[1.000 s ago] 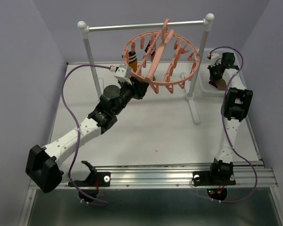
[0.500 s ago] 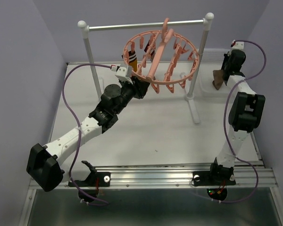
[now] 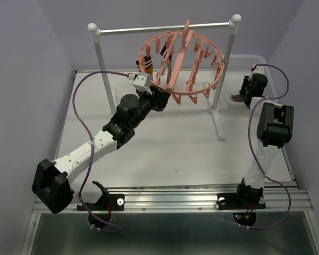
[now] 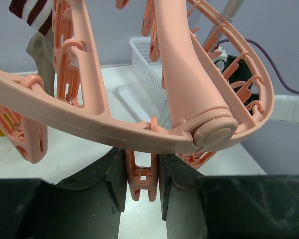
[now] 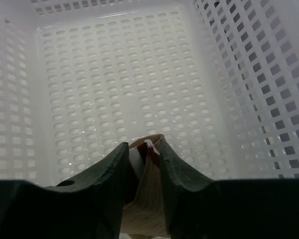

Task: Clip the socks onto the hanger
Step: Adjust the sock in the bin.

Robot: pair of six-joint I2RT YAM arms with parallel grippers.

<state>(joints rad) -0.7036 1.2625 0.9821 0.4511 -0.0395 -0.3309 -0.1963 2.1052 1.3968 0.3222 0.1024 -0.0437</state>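
— Desk: What is the left gripper [image 4: 142, 174] doing, bottom centre of its wrist view?

— Operator: Its fingers are pressed onto one dangling clip [image 4: 141, 185] under the rim of the salmon-pink hanger [image 4: 84, 122]. I judge that steadies the ring and squeezes the clip ready for a sock. One striped sock [image 4: 34, 15] hangs clipped, upper left.

— Desk: And the right?

— Operator: The right gripper [image 5: 144, 157], low centre of its view, opens around the brown sock [image 5: 148, 199] low in the white mesh basket [image 5: 114, 74] — due, by my reading, for the trip across to the hanger on the rail stand [image 3: 165, 27].
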